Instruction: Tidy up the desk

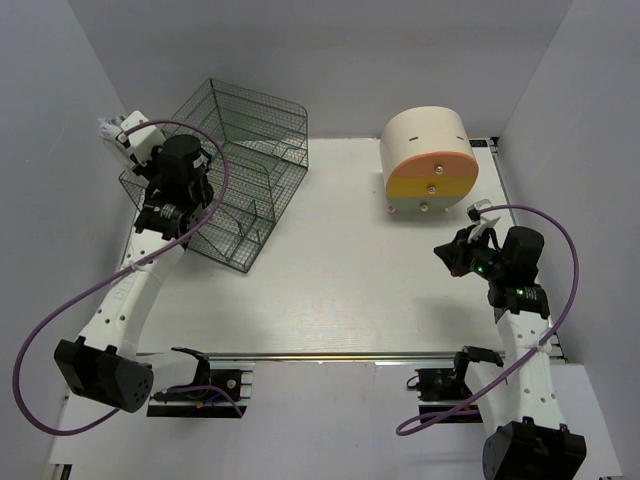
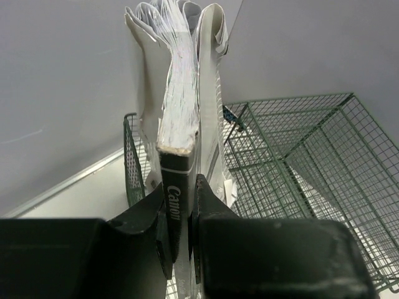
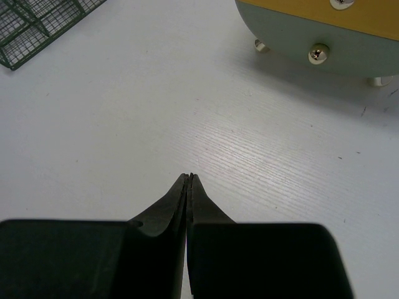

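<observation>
White pages fan loose from a black-spined booklet (image 2: 177, 118) marked "Canon", pinched at its spine end by the left hand (image 2: 179, 187) at the far-left corner of the table (image 1: 340, 290). The jaws are clenched on the booklet, and the rest of it stands free beyond the grip, with sheets curling apart at the top. We see it held against the grey wall, at the left rim of the dark green wire-mesh basket (image 1: 245, 170), whose dividers show behind it and to its right in the wrist view.

The wide white table runs from the basket across to the right wall, with a metal rail along its near edge. Its middle carries nothing that we can make out. At the far right stands a cream-and-orange rounded drawer box (image 1: 428, 160) with small knobs down its front. The right hand (image 3: 188, 177) hovers low over bare tabletop just in front of it, its jaws pressed together on nothing.

We judge the booklet to be bound for the basket, and that is where the trouble lies. The splayed sheets could snag on the mesh rim or a divider and crumple. A grip so near one end may let the booklet swing or slip. A push against the light wire frame might shove or tip it.
</observation>
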`<state>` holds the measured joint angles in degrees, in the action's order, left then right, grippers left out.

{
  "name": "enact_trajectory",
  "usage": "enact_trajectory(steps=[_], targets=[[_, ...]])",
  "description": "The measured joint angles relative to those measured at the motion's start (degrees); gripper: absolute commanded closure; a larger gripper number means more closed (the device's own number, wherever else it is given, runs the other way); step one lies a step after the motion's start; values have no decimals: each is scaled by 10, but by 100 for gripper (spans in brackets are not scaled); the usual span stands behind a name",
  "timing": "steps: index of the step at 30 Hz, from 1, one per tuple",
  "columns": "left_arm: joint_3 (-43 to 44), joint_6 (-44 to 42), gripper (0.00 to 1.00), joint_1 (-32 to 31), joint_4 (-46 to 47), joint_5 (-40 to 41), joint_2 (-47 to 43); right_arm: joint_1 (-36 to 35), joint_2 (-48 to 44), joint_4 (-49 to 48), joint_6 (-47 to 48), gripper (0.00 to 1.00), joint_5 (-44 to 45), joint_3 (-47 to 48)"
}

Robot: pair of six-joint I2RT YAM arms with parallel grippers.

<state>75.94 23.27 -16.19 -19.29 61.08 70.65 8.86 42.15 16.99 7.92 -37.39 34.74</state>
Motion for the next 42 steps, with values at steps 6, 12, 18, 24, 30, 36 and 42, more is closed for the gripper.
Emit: enact_trajectory(steps=[6, 12, 18, 24, 30, 36, 42], targets=[[-25, 41, 100, 0, -5, -2, 4, 0, 0, 0, 0, 100, 2, 0], [-54, 56, 100, 0, 28, -2, 21, 0, 0, 0, 0, 100, 2, 0], [-80, 75, 100, 0, 39, 0, 48, 0, 0, 0, 0, 100, 4, 0], [-120, 79, 100, 0, 54, -5, 46, -1, 1, 0, 1, 100, 6, 0], [-87, 45, 100, 0, 59, -18, 31, -4, 3, 0, 2, 100, 9, 0], [-32, -36, 100, 0, 108, -14, -1, -4, 3, 0, 2, 100, 10, 0], [-11, -122, 100, 0, 177, 21, -35, -6, 3, 0, 2, 100, 10, 0]])
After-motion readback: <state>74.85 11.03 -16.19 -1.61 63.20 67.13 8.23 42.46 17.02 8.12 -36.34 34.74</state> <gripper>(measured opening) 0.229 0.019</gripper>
